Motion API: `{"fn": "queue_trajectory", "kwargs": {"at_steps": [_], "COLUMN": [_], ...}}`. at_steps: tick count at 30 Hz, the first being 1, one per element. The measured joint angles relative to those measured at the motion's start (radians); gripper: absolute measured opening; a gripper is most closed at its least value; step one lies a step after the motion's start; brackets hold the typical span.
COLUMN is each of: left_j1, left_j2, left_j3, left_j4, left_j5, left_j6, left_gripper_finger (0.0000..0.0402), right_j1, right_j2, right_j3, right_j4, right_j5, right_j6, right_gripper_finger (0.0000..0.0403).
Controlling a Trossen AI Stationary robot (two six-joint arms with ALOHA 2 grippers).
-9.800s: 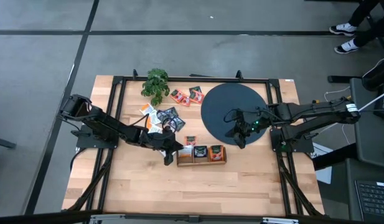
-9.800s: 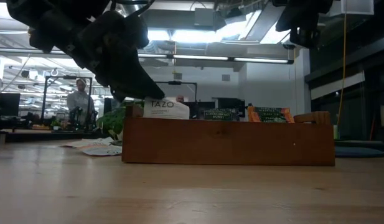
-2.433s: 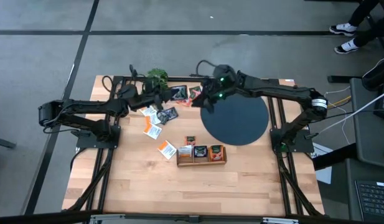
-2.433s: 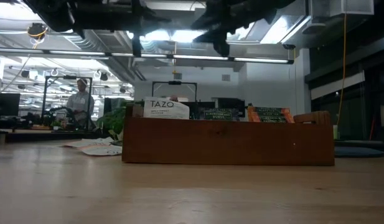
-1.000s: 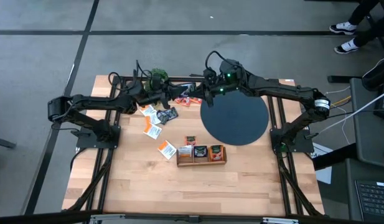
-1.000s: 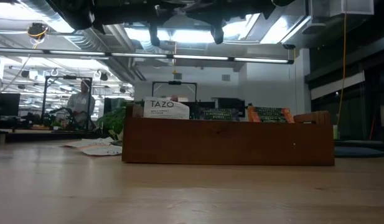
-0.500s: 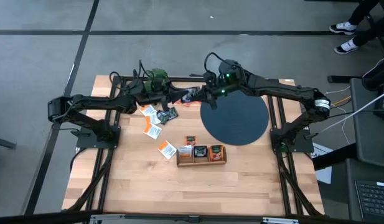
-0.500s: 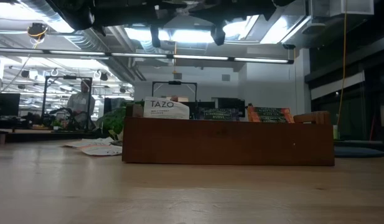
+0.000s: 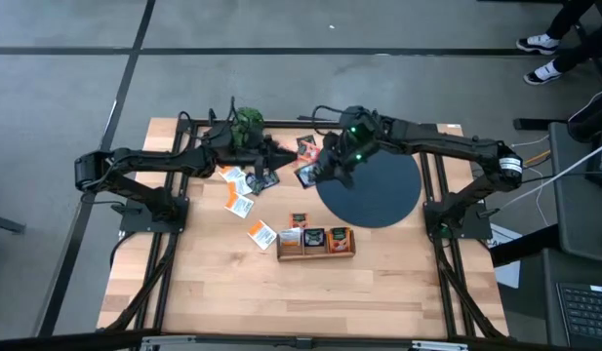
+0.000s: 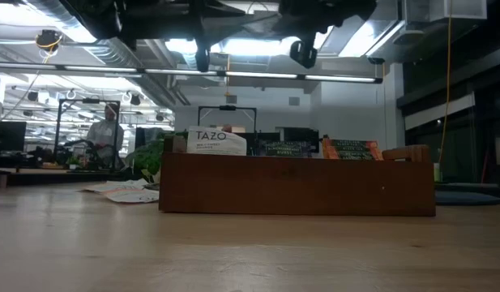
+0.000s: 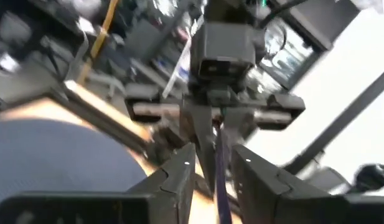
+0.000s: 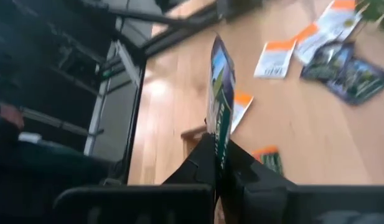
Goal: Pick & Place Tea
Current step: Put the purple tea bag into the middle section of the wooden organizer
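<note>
A dark tea packet (image 12: pixel 219 99) is clamped edge-on in the right end effector (image 9: pixel 315 174) above the black disc's (image 9: pixel 379 190) rim; the left end effector (image 9: pixel 271 151) is parted, empty, nearby

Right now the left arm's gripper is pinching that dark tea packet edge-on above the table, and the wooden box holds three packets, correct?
Not quite: the right gripper pinches the dark tea packet edge-on, as the right wrist view shows. The left gripper holds nothing. The wooden box does hold three packets.
</note>
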Motion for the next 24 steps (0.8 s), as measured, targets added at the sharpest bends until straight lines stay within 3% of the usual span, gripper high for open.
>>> {"fn": "queue_trajectory", "kwargs": {"at_steps": [4,11,18,24], "left_j1": [-0.007,-0.018,-0.018,-0.036], "left_j2": [0.000,-0.001,0.001,0.039], "left_j3": [0.082,0.256,0.285,0.285], "left_j4": [-0.203,-0.573,-0.621,-0.625], "left_j5": [0.097,0.097,0.193,0.201], "left_j6": [0.047,0.193,0.171,0.142], "left_gripper_finger": [0.0117,0.0131,0.0132,0.0132], "right_j1": [0.017,0.017,0.017,0.017], "right_j2": [0.000,0.000,0.000,0.000], "right_j3": [0.000,0.000,0.000,0.000], "right_j4": [-0.053,-0.065,-0.021,0.030], "right_j5": [-0.003,-0.017,-0.017,-0.017], "right_j6": [-0.029,-0.029,-0.047,-0.046], "right_gripper_finger": [0.0005,0.0005,0.0005,0.0005]}}
